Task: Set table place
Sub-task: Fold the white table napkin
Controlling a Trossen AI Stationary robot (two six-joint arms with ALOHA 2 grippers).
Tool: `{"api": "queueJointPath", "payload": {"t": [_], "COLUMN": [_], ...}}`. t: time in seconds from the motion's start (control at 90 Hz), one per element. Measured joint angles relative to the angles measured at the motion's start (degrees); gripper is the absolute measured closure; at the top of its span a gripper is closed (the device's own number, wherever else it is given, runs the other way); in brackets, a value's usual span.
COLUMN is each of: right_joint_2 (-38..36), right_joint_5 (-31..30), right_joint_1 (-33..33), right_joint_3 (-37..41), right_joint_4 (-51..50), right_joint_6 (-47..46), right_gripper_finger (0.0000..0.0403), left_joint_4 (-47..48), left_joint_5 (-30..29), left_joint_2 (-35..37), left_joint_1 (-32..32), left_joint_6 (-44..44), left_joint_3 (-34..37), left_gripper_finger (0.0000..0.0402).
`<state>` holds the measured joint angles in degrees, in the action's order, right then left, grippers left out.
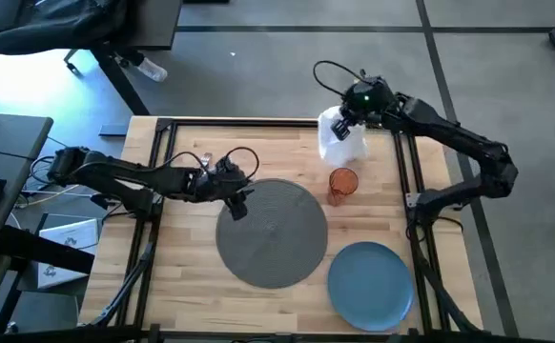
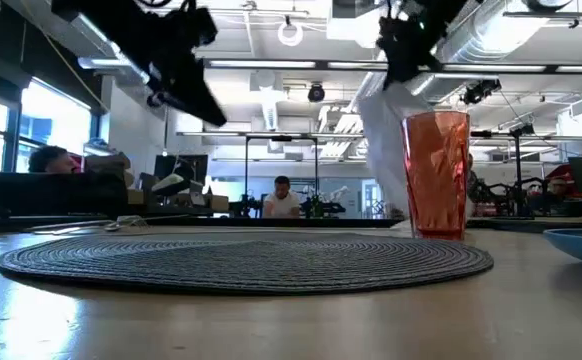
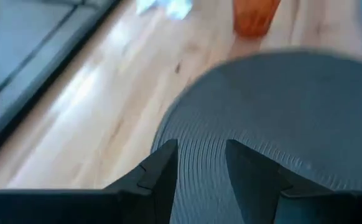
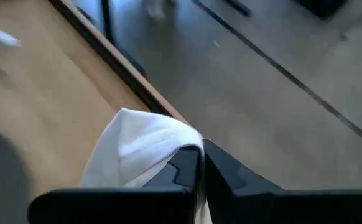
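Right end effector [image 1: 346, 122] gripped a white cloth napkin [image 1: 342, 141] above the tabletop's [image 1: 182, 248] far edge. Left end effector [image 1: 239, 205] hovered narrowly open over the round dark grey woven placemat [image 1: 273, 232]. Next: probably lay the napkin beside it.

No readable text

No lettering, label, brand, number or sign can be made out on anything in these views.

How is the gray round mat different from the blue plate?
The placemat is dark grey and woven with ridged rings; the plate is smooth and blue. The placemat is wider than the plate. The placemat lies near the middle of the table, with the left hand at its edge, while the plate sits at the table's front corner with no hand near it. Both are round and lie flat.
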<state>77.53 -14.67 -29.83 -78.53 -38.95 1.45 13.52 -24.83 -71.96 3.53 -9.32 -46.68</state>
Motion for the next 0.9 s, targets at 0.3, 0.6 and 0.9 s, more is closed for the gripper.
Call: {"api": "queueJointPath", "payload": {"t": [0.3, 0.6, 0.9], "right_joint_2": [5.8, 9.3, 11.8], "right_joint_5": [-4.4, -6.6, -6.6], "right_joint_1": [10.5, 12.9, 13.5], "right_joint_3": [-10.5, -11.6, -11.5], "right_joint_4": [1.1, 0.8, 0.9], "right_joint_6": [1.1, 1.6, 2.0], "right_gripper_finger": [0.0403, 0.0403, 0.0403], "left_joint_4": [-3.8, -6.9, -15.0], "left_joint_5": [0.1, -2.7, -3.8], "left_joint_2": [0.0, -0.8, -5.0], "left_joint_1": [0.4, 2.2, 0.9], "left_joint_6": [2.1, -1.3, -3.0], "left_joint_3": [-3.4, -0.6, 3.0], "left_gripper_finger": [0.028, 0.028, 0.0276]}}
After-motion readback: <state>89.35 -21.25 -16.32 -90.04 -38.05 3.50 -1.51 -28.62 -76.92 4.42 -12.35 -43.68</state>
